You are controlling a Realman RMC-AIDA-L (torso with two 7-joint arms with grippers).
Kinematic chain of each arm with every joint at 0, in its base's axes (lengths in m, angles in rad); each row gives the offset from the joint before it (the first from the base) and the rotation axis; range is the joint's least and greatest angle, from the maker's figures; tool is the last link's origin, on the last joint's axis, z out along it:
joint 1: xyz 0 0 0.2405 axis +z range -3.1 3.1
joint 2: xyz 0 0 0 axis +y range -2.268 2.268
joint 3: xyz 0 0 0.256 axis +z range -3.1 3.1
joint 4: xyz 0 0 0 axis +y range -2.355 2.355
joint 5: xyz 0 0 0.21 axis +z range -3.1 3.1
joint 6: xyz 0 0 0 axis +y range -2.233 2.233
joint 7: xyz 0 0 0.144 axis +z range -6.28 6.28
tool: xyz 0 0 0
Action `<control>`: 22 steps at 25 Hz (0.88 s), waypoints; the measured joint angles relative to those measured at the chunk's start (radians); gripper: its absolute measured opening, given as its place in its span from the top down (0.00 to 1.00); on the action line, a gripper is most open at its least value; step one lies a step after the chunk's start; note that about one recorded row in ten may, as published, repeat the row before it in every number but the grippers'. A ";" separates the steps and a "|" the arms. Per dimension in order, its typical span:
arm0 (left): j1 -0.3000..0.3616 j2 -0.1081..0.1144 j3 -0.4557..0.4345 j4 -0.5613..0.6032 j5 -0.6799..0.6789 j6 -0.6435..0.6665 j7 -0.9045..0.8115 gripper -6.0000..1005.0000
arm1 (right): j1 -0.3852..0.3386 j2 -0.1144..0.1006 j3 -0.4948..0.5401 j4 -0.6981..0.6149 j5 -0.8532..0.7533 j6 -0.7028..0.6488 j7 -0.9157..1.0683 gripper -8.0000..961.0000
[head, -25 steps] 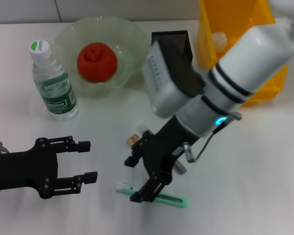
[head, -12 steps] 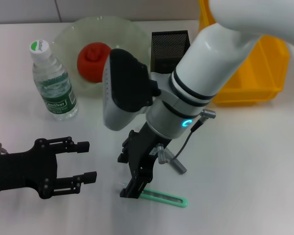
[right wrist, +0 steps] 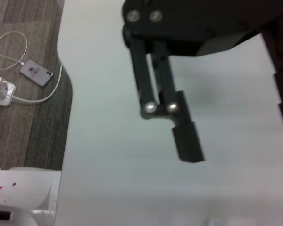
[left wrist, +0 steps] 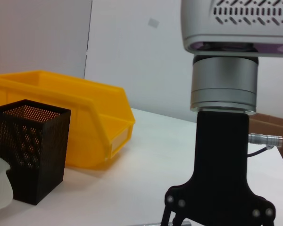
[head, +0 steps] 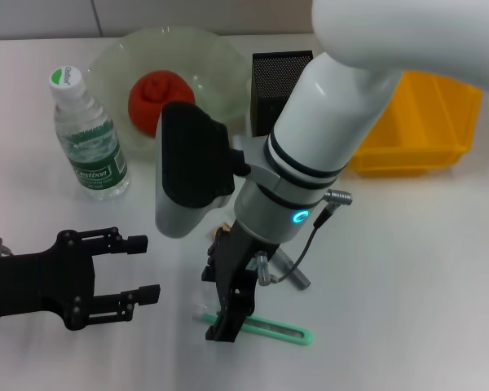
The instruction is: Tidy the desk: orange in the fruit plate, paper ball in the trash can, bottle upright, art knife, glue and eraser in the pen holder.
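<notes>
A green art knife (head: 273, 331) lies flat near the table's front edge. My right gripper (head: 226, 319) hangs open right over the knife's left end, fingers (right wrist: 184, 139) spread and pointing down, with nothing held. A short grey stick (head: 297, 278), perhaps the glue, lies just behind the knife. The orange (head: 158, 99) rests in the pale green fruit plate (head: 106, 63). The bottle (head: 85, 137) stands upright at the left. The black mesh pen holder (head: 280, 72) stands behind my right arm. My left gripper (head: 143, 269) rests open at the front left. The paper ball and eraser are hidden.
A yellow bin (head: 428, 122) stands at the back right, and it shows beside the pen holder (left wrist: 30, 146) in the left wrist view (left wrist: 85, 127). My right arm's bulk covers the table's middle. In the right wrist view the table edge (right wrist: 66, 94) borders carpet with a phone and cable.
My right arm has swung left and its gripper has turned and come down over the knife's left end. The left arm, bottle and orange have not moved.
</notes>
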State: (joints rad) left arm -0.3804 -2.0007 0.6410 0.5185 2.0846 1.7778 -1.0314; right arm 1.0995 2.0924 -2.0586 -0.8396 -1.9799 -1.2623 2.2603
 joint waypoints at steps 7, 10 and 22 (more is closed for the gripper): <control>-0.007 0.001 0.000 0.000 0.022 -0.014 -0.003 0.30 | 0.004 0.000 -0.030 -0.004 0.005 0.009 0.010 0.14; -0.005 0.004 0.000 0.000 0.023 -0.014 0.000 0.30 | 0.001 0.000 -0.031 -0.006 0.005 0.010 0.010 0.14; -0.002 0.017 0.002 0.016 0.089 -0.029 0.005 0.30 | 0.002 0.000 -0.044 -0.014 0.005 0.012 0.010 0.14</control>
State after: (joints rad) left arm -0.3826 -1.9838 0.6428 0.5349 2.1738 1.7485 -1.0261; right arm 1.1015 2.0923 -2.1030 -0.8535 -1.9748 -1.2506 2.2699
